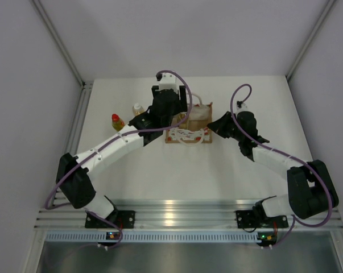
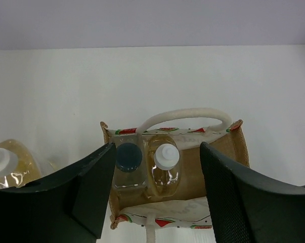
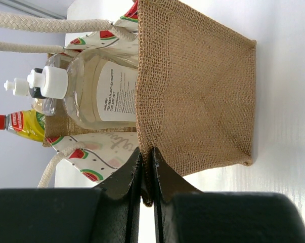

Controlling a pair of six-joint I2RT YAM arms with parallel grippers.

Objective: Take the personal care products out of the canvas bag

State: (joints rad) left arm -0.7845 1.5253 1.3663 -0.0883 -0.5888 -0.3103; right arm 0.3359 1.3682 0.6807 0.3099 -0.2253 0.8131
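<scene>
The canvas bag [image 1: 189,135] stands at mid-table, open at the top. In the left wrist view the bag [image 2: 223,152] holds a pale bottle with a dark blue cap [image 2: 128,157] and an amber bottle with a white cap [image 2: 165,159], side by side. My left gripper [image 2: 157,192] hovers open above the bag's mouth with a finger on each side, holding nothing. My right gripper [image 3: 147,174] is shut on the bag's burlap side edge [image 3: 192,91]. A second amber bottle [image 1: 138,108] and the yellow bottle with a red top [image 1: 118,121] stand on the table left of the bag.
The white table [image 1: 177,176] is walled by white panels at left, right and back. An aluminium rail [image 1: 182,219] runs along the near edge by the arm bases. The bag's white looped handle [image 2: 185,116] arches over its far rim.
</scene>
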